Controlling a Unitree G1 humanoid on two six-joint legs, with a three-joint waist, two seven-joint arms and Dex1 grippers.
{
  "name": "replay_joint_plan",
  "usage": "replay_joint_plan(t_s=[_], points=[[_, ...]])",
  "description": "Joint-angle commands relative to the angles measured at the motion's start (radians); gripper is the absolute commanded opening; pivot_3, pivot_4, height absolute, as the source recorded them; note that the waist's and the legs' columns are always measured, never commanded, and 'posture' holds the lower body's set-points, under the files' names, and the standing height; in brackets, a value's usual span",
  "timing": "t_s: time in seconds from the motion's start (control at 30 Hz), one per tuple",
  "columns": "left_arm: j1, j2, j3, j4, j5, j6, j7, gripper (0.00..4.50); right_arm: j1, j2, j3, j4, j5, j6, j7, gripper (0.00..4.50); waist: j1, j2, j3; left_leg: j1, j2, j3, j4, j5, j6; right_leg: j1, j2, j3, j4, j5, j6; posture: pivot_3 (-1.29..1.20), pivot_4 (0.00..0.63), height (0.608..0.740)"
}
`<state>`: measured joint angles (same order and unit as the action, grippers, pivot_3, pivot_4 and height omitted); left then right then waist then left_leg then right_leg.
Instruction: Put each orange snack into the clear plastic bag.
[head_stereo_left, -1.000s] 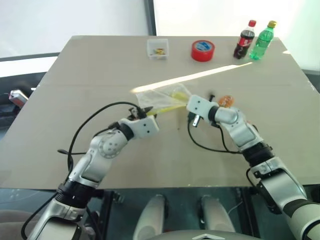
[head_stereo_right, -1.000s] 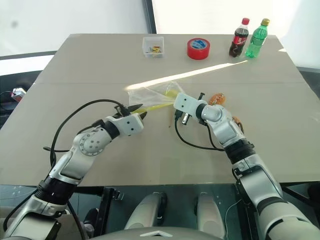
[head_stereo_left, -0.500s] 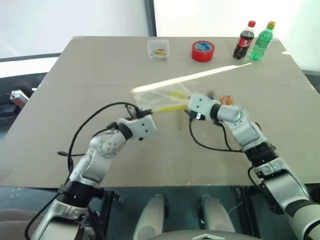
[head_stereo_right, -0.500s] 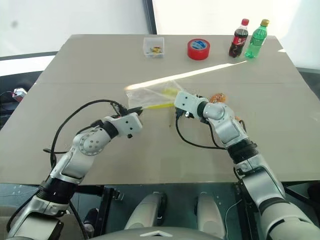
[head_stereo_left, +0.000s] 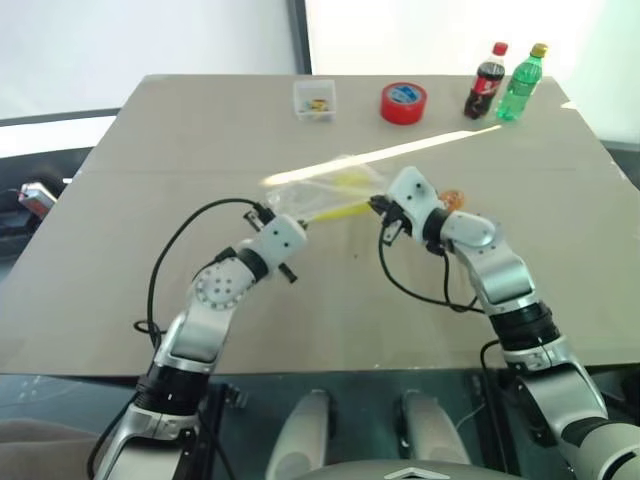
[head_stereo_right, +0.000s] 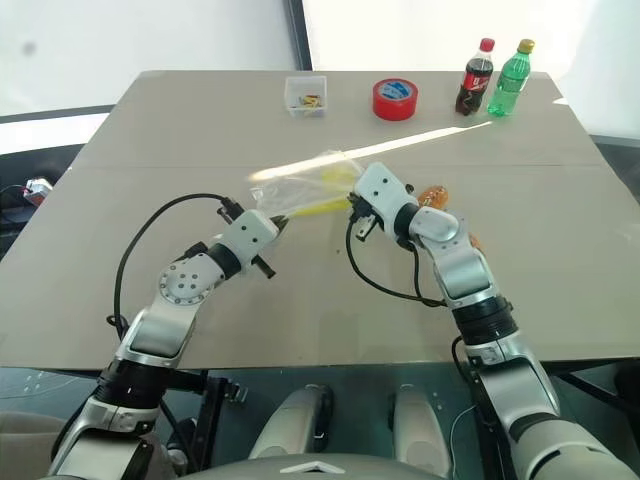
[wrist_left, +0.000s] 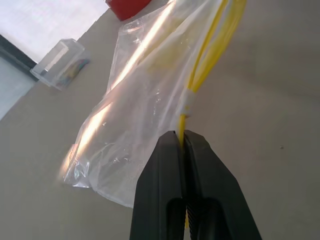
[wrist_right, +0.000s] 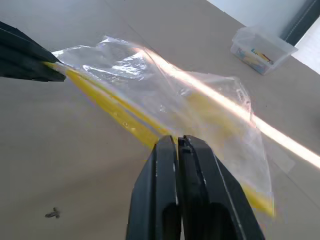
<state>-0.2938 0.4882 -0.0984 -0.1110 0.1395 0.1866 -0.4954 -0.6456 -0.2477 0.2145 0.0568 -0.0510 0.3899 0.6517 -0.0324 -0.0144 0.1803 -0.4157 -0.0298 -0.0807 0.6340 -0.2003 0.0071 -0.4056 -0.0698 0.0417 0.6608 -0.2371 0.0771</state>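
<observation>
The clear plastic bag (head_stereo_left: 322, 193) hangs stretched between my two grippers just above the table's middle. My left gripper (wrist_left: 182, 138) is shut on one end of the bag's yellow seal strip (wrist_left: 207, 55). My right gripper (wrist_right: 176, 141) is shut on the same strip further along, with the crinkly film (wrist_right: 200, 100) spreading out behind it. One orange snack (head_stereo_left: 452, 199) lies on the table just behind my right wrist. A second orange bit (head_stereo_right: 473, 240) peeks out beside my right forearm, mostly hidden.
Along the far edge stand a small clear box (head_stereo_left: 315, 98), a red tape roll (head_stereo_left: 404, 101), a cola bottle (head_stereo_left: 481, 80) and a green bottle (head_stereo_left: 524, 70). Black cables loop from both wrists over the table (head_stereo_left: 150, 200).
Both wrists have rolled. My right hand has risen a little and drawn back, now gripping the strip. My left gripper has closed on the strip's other end, and the bag has lifted.
</observation>
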Motion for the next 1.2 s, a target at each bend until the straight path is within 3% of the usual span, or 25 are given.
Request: replay_joint_plan(t_s=[0.03, 0.53, 0.8, 1.2], points=[[-0.022, -0.004, 0.031, -0.061, -0.036, 0.042, -0.007, 0.0, -0.007, 0.008, -0.001, -0.02, 0.014, -0.006, -0.014, 0.06, -0.005, 0.0, 0.0, 0.0, 0.0, 0.0, 0.0, 0.0, 0.0, 0.0, 0.0, 0.0, 0.0, 0.0, 0.0, 0.0, 0.15, 0.74], [-0.012, 0.031, 0.0, -0.134, -0.008, 0.059, -0.042, 0.0, -0.107, 0.053, -0.014, 0.205, 0.014, -0.107, -0.065, 0.06, -0.009, 0.0, 0.0, 0.0, 0.0, -0.001, 0.0, 0.0, 0.0, 0.0, 0.0, 0.001, 0.0, 0.0, 0.0, 0.0, 0.15, 0.74], [-0.016, 0.03, 0.004, -0.116, 0.01, 0.05, -0.024, 0.0, -0.074, 0.001, -0.001, 0.067, 0.069, -0.001, 0.054, 0.06, -0.008, 0.0, 0.0, 0.0, 0.0, -0.001, 0.0, 0.0, 0.0, 0.0, 0.0, 0.001, 0.0, 0.0, 0.0, 0.0, 0.15, 0.74], [-0.019, 0.023, -0.006, -0.098, 0.006, 0.025, -0.02, 0.0, -0.086, 0.02, -0.005, 0.042, 0.096, 0.059, 0.018, 0.06, -0.008, 0.0, 0.0, 0.0, 0.0, -0.001, 0.0, 0.0, 0.0, 0.0, 0.0, 0.0, 0.0, 0.0, 0.0, 0.0, 0.15, 0.74]])
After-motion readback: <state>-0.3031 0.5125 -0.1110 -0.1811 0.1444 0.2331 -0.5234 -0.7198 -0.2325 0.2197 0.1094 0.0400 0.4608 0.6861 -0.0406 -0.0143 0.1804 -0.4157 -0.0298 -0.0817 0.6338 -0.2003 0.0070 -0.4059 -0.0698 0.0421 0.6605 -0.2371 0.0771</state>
